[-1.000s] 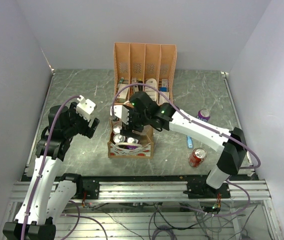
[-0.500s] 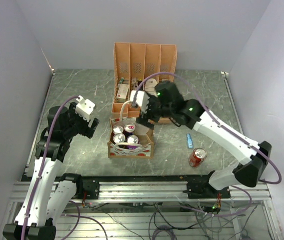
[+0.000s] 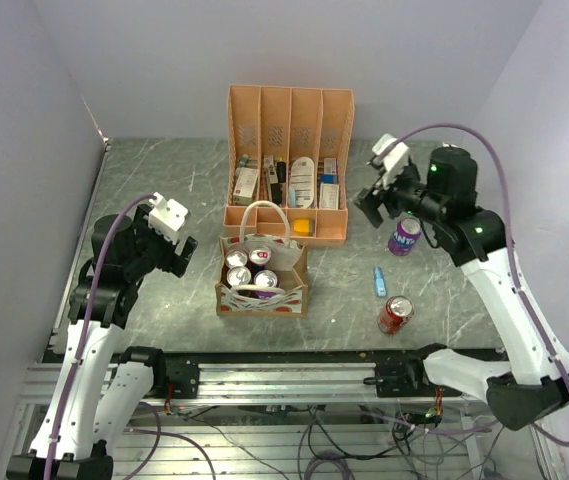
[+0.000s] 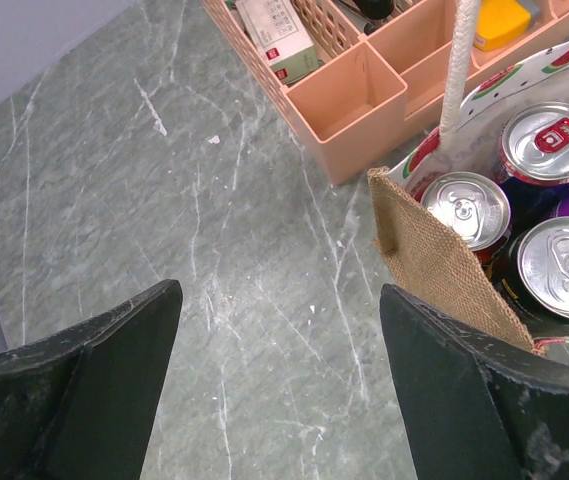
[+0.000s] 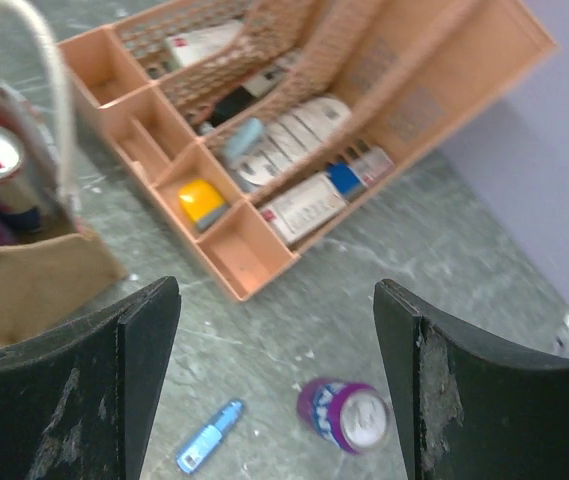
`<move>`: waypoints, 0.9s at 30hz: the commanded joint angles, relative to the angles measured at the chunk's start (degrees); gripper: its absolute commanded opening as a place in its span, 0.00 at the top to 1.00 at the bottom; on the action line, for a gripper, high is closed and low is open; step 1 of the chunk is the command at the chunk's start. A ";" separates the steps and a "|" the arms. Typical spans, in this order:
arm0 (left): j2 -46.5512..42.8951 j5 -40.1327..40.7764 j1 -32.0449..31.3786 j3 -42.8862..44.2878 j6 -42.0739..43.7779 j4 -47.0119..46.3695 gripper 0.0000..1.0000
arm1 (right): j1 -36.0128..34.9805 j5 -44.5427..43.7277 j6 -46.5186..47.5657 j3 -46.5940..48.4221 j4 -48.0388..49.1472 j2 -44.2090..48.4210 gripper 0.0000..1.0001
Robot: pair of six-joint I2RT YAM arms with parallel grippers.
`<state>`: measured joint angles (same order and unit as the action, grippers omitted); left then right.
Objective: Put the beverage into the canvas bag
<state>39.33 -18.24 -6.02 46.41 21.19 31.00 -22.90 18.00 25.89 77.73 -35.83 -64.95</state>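
At the left side of the tabletop [image 3: 164, 170] our left tool [image 4: 279, 300] hangs wide open and empty just beside the canvas bag [image 3: 262, 285], which already holds several cans; we would leave it parked there. Past the peach file organiser [image 3: 289, 130], our right tool [image 5: 276, 290] is open too, nothing between its jaws, high up and still on its way to the purple can [image 5: 349, 415] (the next beverage, we judge). That can stands on the tabletop well apart from the bag, with a red can [image 3: 395, 314] nearer us. To grasp well we should first get above the purple can, then descend straight, centre the jaws around the can's body, close firmly, and lift clear of the small blue item [image 5: 209, 436]. Compared with a second ago, the left tool sits where it was, while the right arm has swung from over the bag to the right; both loose cans are unmoved.
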 commanded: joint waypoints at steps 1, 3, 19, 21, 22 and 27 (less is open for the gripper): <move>-0.95 -0.80 0.66 -0.91 -0.05 -3.28 0.08 | 6.63 -3.63 -3.70 -2.01 1.94 3.73 0.22; -1.29 -1.05 0.74 -0.93 0.10 -2.92 0.08 | 10.32 -4.68 -4.96 -3.24 2.36 4.95 0.22; -2.03 -3.63 0.84 -2.54 1.26 -2.94 0.09 | 30.20 -2.29 -6.92 -8.72 0.24 -5.43 0.17; -2.34 -3.44 0.84 -2.05 1.63 -2.29 0.09 | 32.27 -0.02 -6.57 -9.46 -0.01 -7.27 0.16; -2.50 -3.38 0.84 -2.31 1.68 -2.49 0.09 | 33.20 1.11 -6.25 -9.91 -0.18 -8.31 0.15; -2.80 -3.95 0.84 -2.66 1.64 -2.28 0.09 | 34.71 3.45 -4.67 -12.48 -0.56 -12.71 0.12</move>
<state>37.43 -20.10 -5.76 44.36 22.09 29.82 10.94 17.85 19.79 67.11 -35.46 -75.53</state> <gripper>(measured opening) 0.913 0.873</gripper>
